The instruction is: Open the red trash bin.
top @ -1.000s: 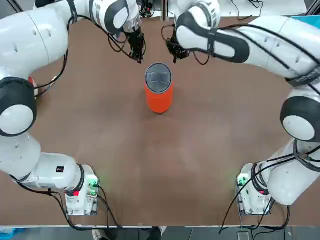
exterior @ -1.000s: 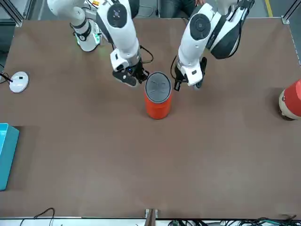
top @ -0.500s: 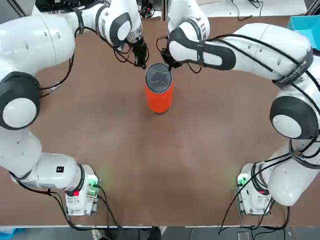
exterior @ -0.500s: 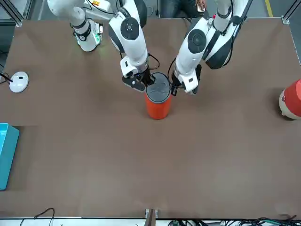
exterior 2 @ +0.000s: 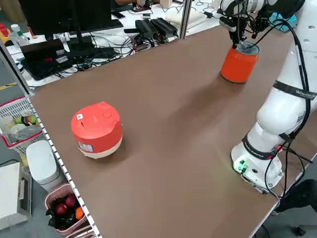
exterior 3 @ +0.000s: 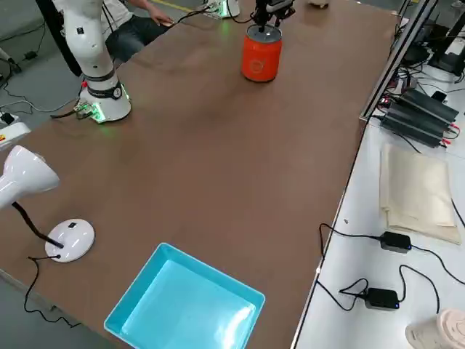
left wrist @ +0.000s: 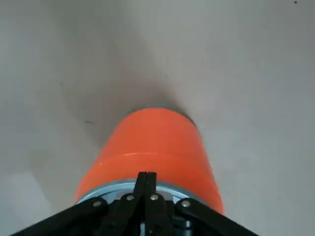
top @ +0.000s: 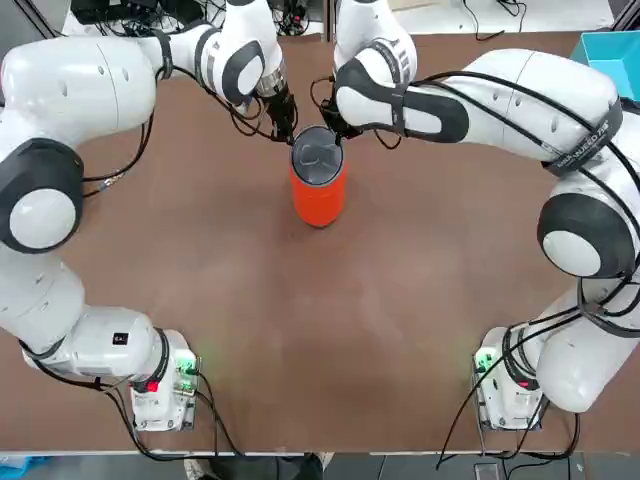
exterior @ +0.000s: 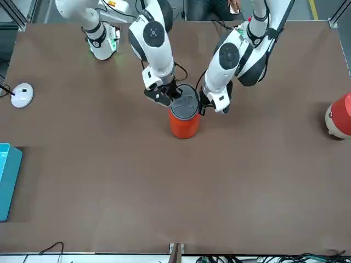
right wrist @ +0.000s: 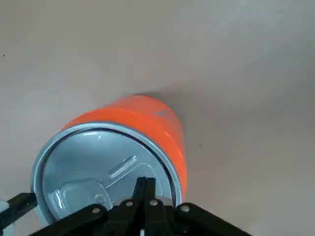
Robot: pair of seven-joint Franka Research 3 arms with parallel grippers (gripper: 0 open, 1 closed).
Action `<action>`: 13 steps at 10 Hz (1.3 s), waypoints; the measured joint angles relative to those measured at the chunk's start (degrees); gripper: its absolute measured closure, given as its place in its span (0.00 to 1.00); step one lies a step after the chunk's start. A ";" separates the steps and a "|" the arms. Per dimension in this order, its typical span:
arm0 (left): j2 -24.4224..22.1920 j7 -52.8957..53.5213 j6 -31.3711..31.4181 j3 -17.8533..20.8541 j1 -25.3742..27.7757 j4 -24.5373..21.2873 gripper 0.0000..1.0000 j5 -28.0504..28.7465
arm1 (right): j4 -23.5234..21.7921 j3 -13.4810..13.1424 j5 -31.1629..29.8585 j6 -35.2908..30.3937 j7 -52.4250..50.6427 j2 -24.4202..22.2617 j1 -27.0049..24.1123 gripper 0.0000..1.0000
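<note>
Bin (top: 318, 185) lid unopened; left gripper (top: 284, 128) pinched closed at 10 o'clock of rim, right gripper (top: 332, 128) closed at 2 o'clock.

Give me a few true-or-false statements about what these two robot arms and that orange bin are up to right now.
1. The red trash bin stands upright on the table. True.
2. Its grey lid is swung open, showing the inside. False: the lid lies flat and closed.
3. The left end effector and the right end effector are both at the bin's top rim, on opposite sides. True.
4. Both end effectors have their fingers spread wide. False: each wrist view shows its fingers pressed together.
5. A teal box sits right beside the bin. False: it lies far off, near the table's edge.
</note>
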 joint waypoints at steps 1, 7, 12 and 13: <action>0.00 -0.02 0.01 0.00 0.00 0.00 0.99 0.00 | 0.00 0.00 0.00 0.01 0.00 0.00 0.07 0.99; 0.00 -0.09 0.03 -0.01 -0.01 0.00 0.99 0.00 | -1.02 -0.02 0.00 2.75 0.83 2.03 2.93 0.99; 0.00 -0.30 0.19 -0.01 -0.12 0.00 0.99 0.00 | -1.32 -0.20 -0.03 3.57 0.83 2.46 3.09 0.99; 0.00 -0.76 0.19 -0.01 -0.13 0.00 0.99 0.00 | -1.34 -0.21 -0.03 3.62 0.83 2.49 3.10 0.99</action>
